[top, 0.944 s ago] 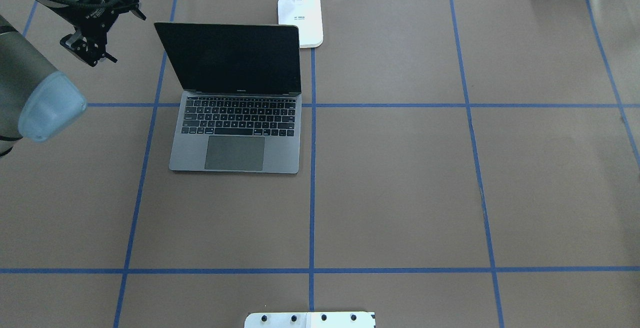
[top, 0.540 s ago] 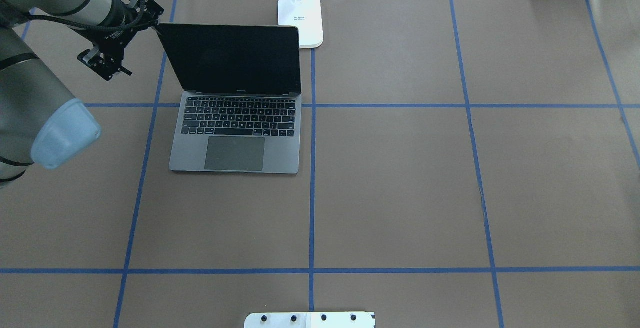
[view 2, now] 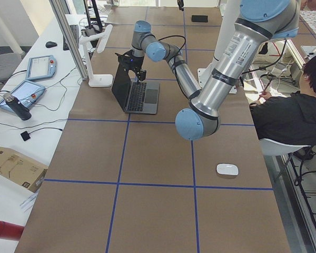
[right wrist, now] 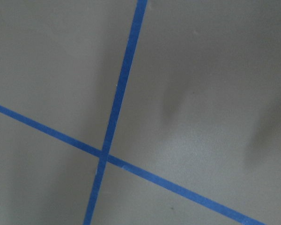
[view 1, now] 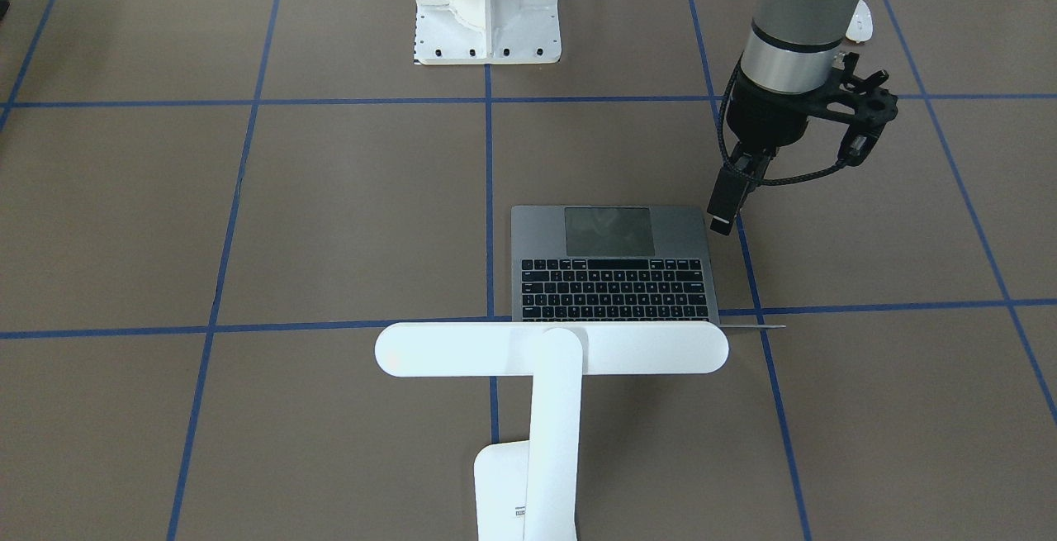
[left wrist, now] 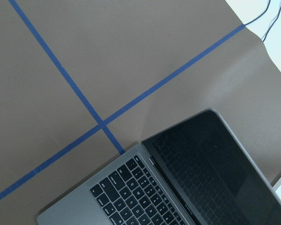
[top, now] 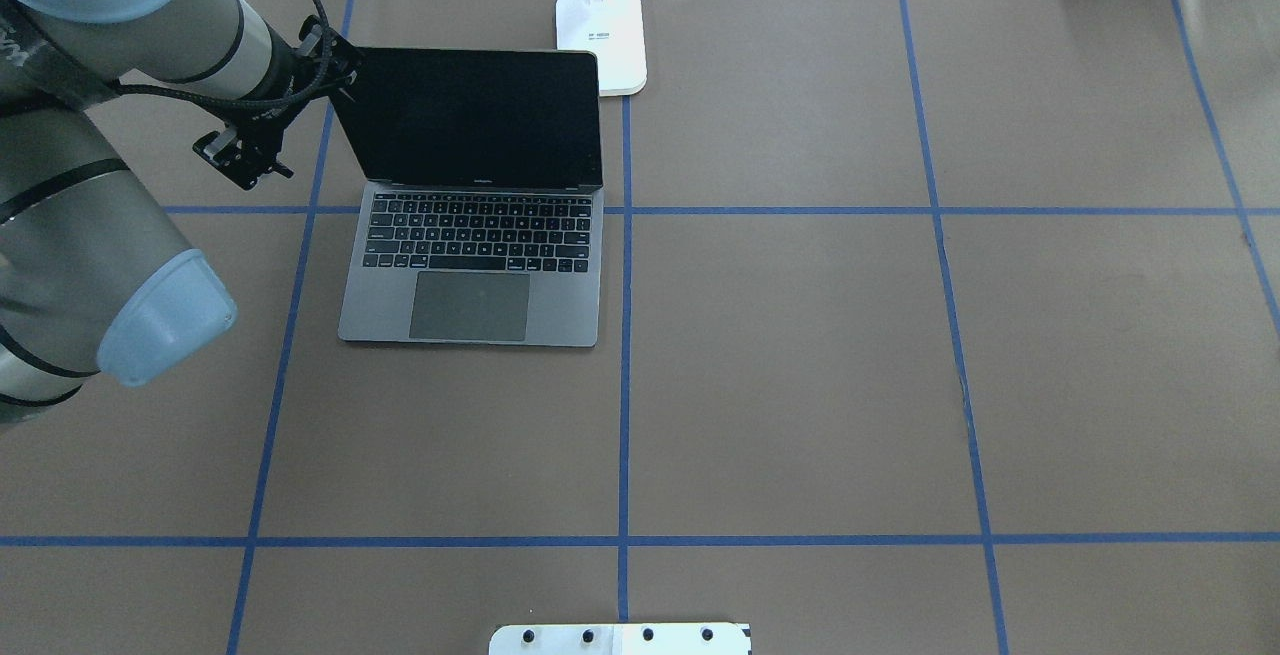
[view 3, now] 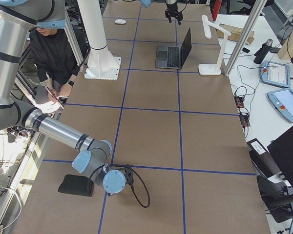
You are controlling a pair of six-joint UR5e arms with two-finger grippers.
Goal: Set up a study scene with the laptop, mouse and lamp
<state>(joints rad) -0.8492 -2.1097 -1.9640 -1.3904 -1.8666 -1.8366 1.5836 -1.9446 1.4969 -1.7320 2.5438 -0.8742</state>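
The laptop (top: pixel 470 275) lies open on the left half of the table, its dark screen up. The white lamp (view 1: pixel 552 348) stands just behind it, its base (top: pixel 600 35) at the far edge. My left gripper (view 1: pixel 721 215) hangs by the laptop's left edge, above it and not touching; its fingers are open and empty. The white mouse (view 2: pixel 227 169) lies far off at the table's left end, near the robot's side. My right gripper (view 3: pixel 116 183) rests low at the right end; I cannot tell whether it is open. Its wrist view shows only paper and tape.
A black square pad (view 3: pixel 75 185) lies beside the right arm's wrist. The white ribbed pedestal (view 1: pixel 487 4) stands at the robot's side of the table. A seated person (view 2: pixel 295 116) is next to the table. Blue tape lines grid the brown paper.
My left arm has swung right and towards the robot, from well left of the laptop to right by its screen's left edge. The laptop and lamp have not moved.
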